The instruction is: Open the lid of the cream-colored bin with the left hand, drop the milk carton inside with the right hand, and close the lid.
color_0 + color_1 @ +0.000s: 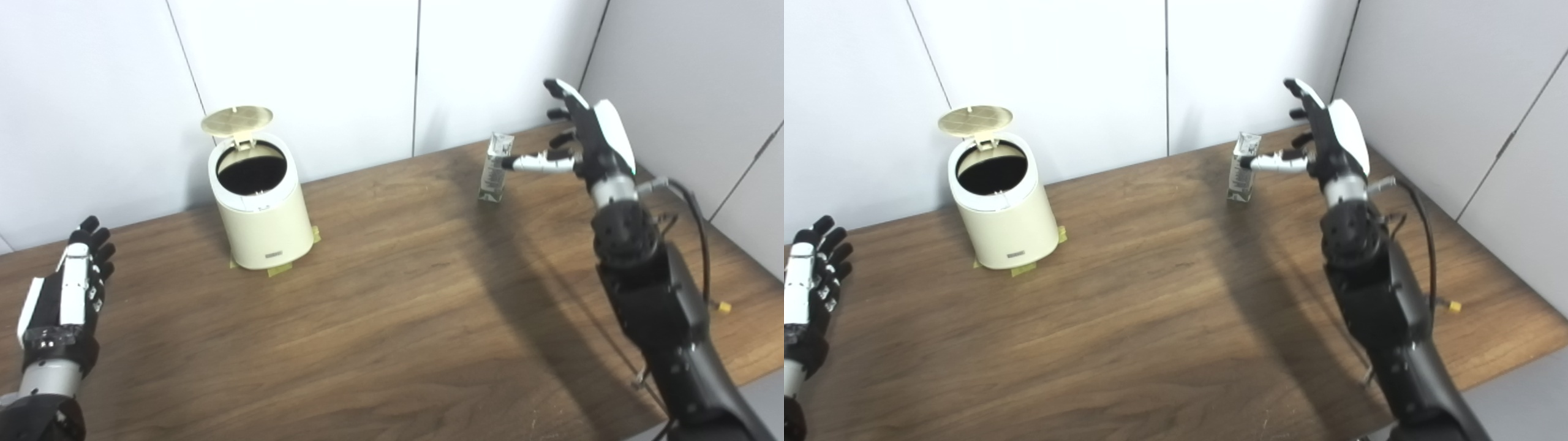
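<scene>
Cream bin [263, 214], lid [236, 120] up; milk carton [495, 168] upright.
R hand [588, 144] open, thumb at carton; L hand [67, 294] open, well left of bin, holding nothing.

Both hands spread, holding nothing.
The left hand [70, 288] is raised at the near left, fingers apart; the right hand [585, 141] is raised far right, thumb stretched leftward.

Bin [263, 214] interior — dark, unreadable
</scene>
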Robot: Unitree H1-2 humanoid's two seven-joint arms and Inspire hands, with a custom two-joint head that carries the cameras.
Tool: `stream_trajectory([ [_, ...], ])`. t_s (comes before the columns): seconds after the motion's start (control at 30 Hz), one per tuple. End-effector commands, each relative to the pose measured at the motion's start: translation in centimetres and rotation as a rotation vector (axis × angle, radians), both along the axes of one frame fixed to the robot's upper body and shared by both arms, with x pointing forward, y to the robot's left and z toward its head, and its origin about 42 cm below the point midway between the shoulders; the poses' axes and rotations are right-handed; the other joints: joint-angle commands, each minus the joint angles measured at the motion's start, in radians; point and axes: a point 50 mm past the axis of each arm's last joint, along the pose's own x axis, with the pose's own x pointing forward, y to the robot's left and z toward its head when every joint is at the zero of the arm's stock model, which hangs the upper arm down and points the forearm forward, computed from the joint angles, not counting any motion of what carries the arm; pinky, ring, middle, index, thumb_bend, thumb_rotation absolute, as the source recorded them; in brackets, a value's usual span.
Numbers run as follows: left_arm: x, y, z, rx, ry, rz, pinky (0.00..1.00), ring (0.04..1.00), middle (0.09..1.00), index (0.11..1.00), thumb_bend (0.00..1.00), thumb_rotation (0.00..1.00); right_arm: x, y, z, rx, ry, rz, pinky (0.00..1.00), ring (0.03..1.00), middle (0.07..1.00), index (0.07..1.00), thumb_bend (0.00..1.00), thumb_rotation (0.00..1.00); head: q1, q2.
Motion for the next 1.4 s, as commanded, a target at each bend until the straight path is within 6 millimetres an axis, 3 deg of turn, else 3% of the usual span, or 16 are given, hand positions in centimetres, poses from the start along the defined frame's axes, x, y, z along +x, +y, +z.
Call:
stream_trajectory([
  [0.0, 0.6, -0.1, 2.6, 0.016, -0.083, -0.015, 1.0, 0.994, 0.982, 0.995, 0.41, 0.95, 1.6, -0.5, 3.1, -0.074, -0.016, 0.002, 0.44, 0.814, 0.905, 0.904, 0.93, 0.18, -0.001, 0.001],
  [0.13, 0.3, -0.3, 3.1, 0.02, -0.094, -0.005, 1.0, 0.988, 0.977, 0.987, 0.37, 0.95, 3.7, -0.9, 3.7, -0.137, 0.084, 0.008, 0.69, 0.849, 0.884, 0.899, 0.95, 0.18, 0.01, -0.002],
  [0.2, 0.1, -0.4, 3.3, 0.028, -0.099, 0.0, 1.0, 0.983, 0.973, 0.98, 0.35, 0.98, 4.3, -1.1, 3.8, -0.154, 0.134, 0.012, 0.72, 0.878, 0.902, 0.909, 0.95, 0.18, 0.015, -0.001],
  [0.37, -0.2, -0.5, 3.8, 0.045, -0.106, 0.013, 1.0, 0.975, 0.967, 0.973, 0.34, 1.0, 6.0, -1.7, 3.9, -0.23, 0.26, 0.008, 0.69, 0.927, 0.959, 0.925, 0.95, 0.17, 0.016, 0.002],
  [0.6, -0.2, -0.7, 3.6, 0.033, -0.113, 0.023, 1.0, 0.967, 0.96, 0.972, 0.37, 1.0, 7.5, -1.9, 3.5, -0.299, 0.355, -0.007, 0.7, 0.962, 0.966, 0.901, 0.97, 0.14, 0.021, 0.004],
  [0.93, -0.6, -0.5, 4.1, 0.07, -0.107, 0.025, 1.0, 0.982, 0.959, 0.972, 0.31, 1.0, 8.3, -1.8, 2.5, -0.406, 0.398, -0.023, 0.71, 0.919, 0.928, 0.864, 0.99, 0.15, 0.012, 0.007],
  [1.23, -0.6, -0.3, 3.7, 0.122, -0.102, 0.005, 1.0, 1.0, 0.96, 0.966, 0.3, 1.0, 8.5, -1.5, 1.3, -0.335, 0.353, -0.007, 0.69, 0.848, 0.892, 0.859, 0.98, 0.07, 0.007, 0.014],
  [1.37, -0.6, -0.4, 3.5, 0.133, -0.089, 0.002, 1.0, 1.0, 0.964, 0.971, 0.3, 1.0, 8.8, -1.3, 0.7, -0.302, 0.361, -0.01, 0.66, 0.856, 0.911, 0.863, 0.94, 0.08, 0.012, 0.016],
])
